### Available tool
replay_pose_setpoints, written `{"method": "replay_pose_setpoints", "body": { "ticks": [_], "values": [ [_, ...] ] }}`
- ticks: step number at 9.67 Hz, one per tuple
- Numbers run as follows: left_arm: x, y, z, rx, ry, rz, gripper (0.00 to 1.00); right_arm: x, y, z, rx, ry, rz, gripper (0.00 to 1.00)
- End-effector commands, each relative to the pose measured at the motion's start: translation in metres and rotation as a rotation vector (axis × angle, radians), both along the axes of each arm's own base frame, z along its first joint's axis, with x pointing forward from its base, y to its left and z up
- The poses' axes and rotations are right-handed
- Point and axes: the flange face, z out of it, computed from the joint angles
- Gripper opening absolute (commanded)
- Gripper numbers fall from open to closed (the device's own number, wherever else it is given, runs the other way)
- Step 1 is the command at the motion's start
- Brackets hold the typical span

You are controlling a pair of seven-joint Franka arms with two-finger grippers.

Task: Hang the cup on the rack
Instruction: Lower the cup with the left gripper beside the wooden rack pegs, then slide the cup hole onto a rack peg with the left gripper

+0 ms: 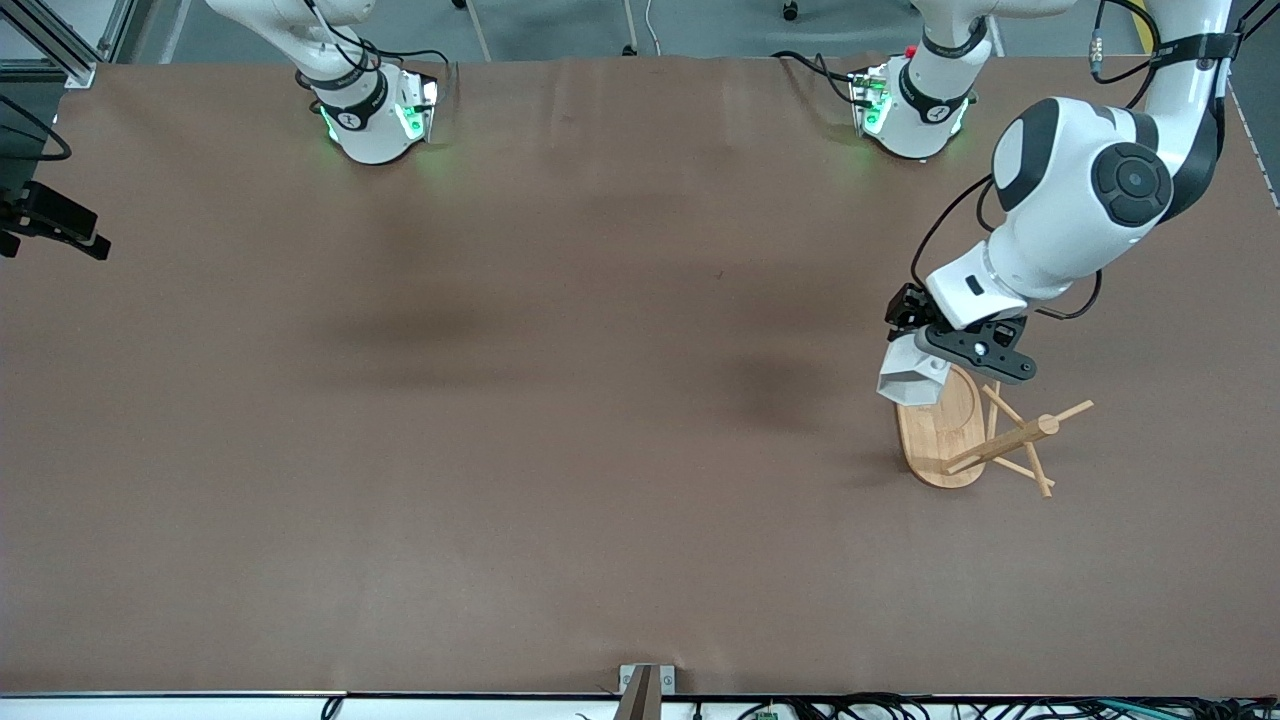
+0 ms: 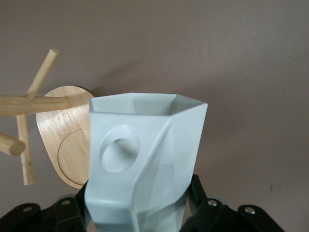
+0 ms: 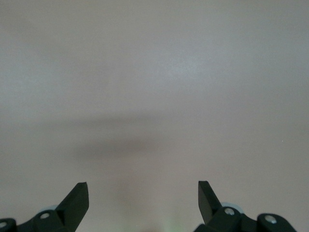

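Toward the right of the front view, the left gripper (image 1: 935,345) hangs over the rack (image 1: 940,440), its fingers clamped on the cup (image 1: 912,375), which it carries above the oval base. In the left wrist view the cup (image 2: 145,164) shows its pierced handle, with the rack's (image 2: 63,145) pegs just beside it, seemingly not touching. The right gripper (image 3: 143,198) waits with fingers spread wide, holding nothing, over the brown table (image 1: 500,400).

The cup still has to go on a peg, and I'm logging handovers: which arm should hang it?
Left. The left gripper already holds the cup over the rack; the right gripper is open over bare table.
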Motion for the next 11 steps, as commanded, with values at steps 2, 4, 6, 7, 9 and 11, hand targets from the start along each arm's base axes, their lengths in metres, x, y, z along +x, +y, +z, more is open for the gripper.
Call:
{"method": "replay_pose_setpoints", "body": {
  "ticks": [2,4,6,7,9,11],
  "values": [
    [0.013,0.012,-0.016,-0.009,0.01,-0.019,0.0,-0.008,-0.002,0.003,-0.006,-0.005,-0.022,1.0],
    [0.019,0.013,-0.019,-0.009,0.011,-0.031,0.0,-0.006,0.0,0.005,-0.004,-0.018,-0.023,1.0],
    [0.022,0.019,-0.022,-0.007,0.011,-0.041,0.0,-0.005,0.001,0.005,-0.001,-0.018,-0.024,1.0],
    [0.024,0.022,-0.022,-0.007,0.01,-0.035,0.0,-0.005,0.002,0.005,0.002,-0.02,-0.024,1.0],
    [0.029,0.029,-0.023,-0.006,0.007,-0.042,0.0,-0.005,0.003,0.005,0.002,-0.018,-0.02,1.0],
    [0.03,0.032,-0.027,-0.004,0.011,-0.04,0.0,-0.005,0.003,0.005,0.002,-0.018,-0.01,1.0]
  ]
}}
